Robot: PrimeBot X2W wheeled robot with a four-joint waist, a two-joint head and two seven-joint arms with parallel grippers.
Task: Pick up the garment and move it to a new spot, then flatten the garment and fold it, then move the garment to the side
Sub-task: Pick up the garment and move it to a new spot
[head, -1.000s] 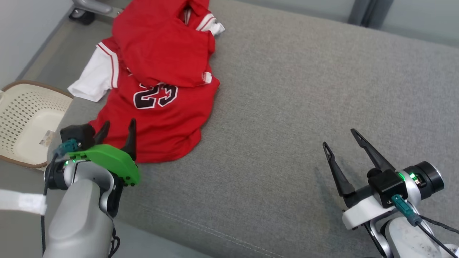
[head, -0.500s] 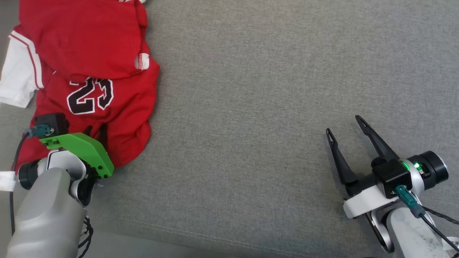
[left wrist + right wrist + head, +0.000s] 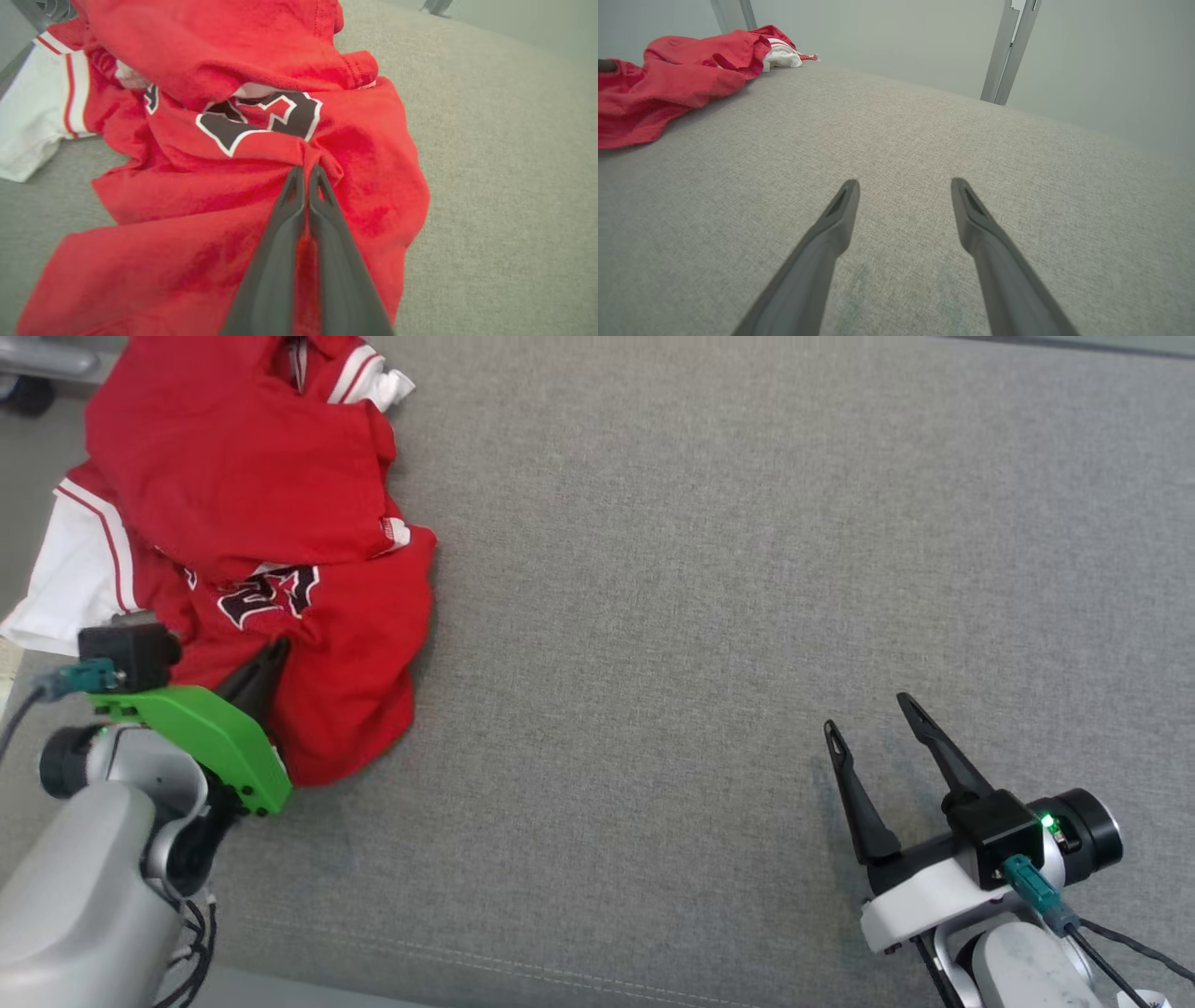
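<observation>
The garment (image 3: 252, 485) is a crumpled red jersey with white sleeves and a black number, lying at the left of the grey cushion (image 3: 709, 569). In the left wrist view the garment (image 3: 224, 116) bunches into a ridge just below the number. My left gripper (image 3: 307, 171) is shut on that ridge of red cloth; in the head view the left gripper (image 3: 275, 649) sits at the jersey's near part. My right gripper (image 3: 868, 714) stands open over bare cushion at the lower right, far from the jersey, and the right gripper (image 3: 903, 184) has nothing between its fingers. The garment (image 3: 668, 79) shows far left.
The cushion's near edge with a stitched seam (image 3: 560, 971) runs along the bottom of the head view. A pale wall with a metal post (image 3: 1008, 51) stands beyond the cushion's far edge. A dark wheel (image 3: 33, 394) sits at the upper left.
My left gripper has closed on the jersey's red cloth, pulling it into a fold and crumpling the number. The head camera has shifted. The right gripper stays open.
</observation>
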